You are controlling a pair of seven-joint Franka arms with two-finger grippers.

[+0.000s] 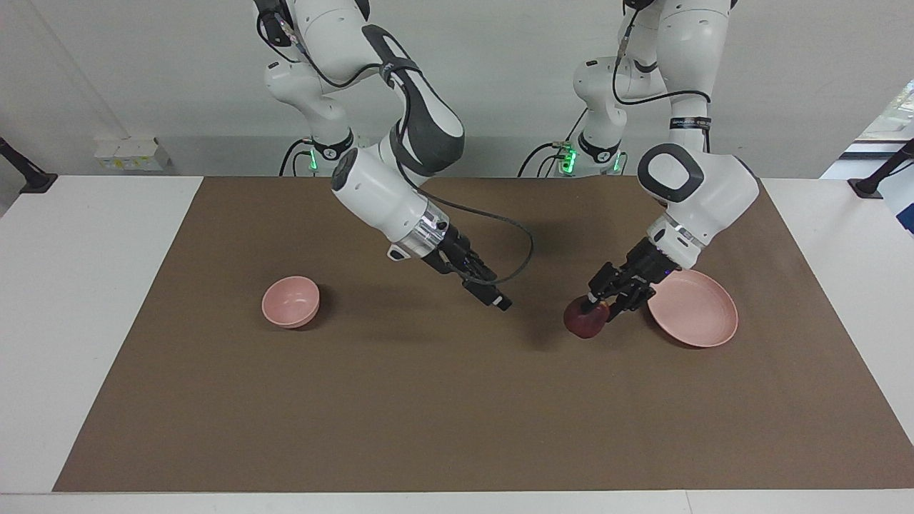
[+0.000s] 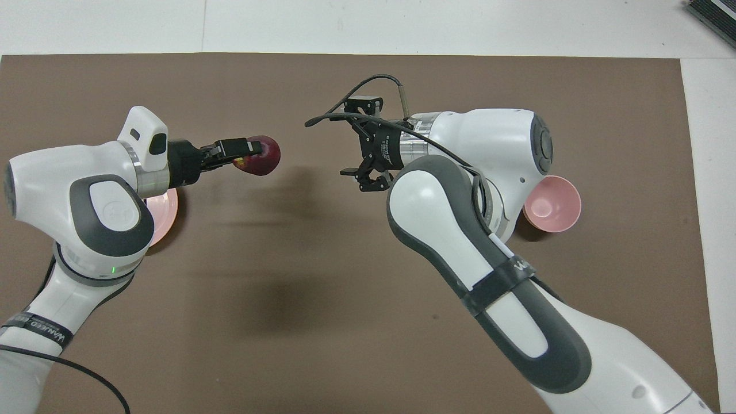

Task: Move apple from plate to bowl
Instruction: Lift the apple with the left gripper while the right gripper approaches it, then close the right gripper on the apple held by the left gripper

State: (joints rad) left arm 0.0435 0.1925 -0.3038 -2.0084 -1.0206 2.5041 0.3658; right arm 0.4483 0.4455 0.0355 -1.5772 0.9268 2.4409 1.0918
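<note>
My left gripper (image 1: 597, 305) is shut on the dark red apple (image 1: 585, 319) and holds it in the air over the brown mat, beside the pink plate (image 1: 694, 308). In the overhead view the left gripper (image 2: 248, 154) holds the apple (image 2: 265, 156), and my left arm covers most of the plate (image 2: 165, 214). My right gripper (image 1: 500, 300) is open and empty over the middle of the mat, a short gap from the apple; it also shows in the overhead view (image 2: 353, 150). The small deep pink bowl (image 1: 290, 301) sits empty toward the right arm's end, and also shows in the overhead view (image 2: 555, 204).
A brown mat (image 1: 428, 400) covers most of the white table (image 1: 86, 300). The right arm's cable (image 1: 525, 250) loops beside its wrist.
</note>
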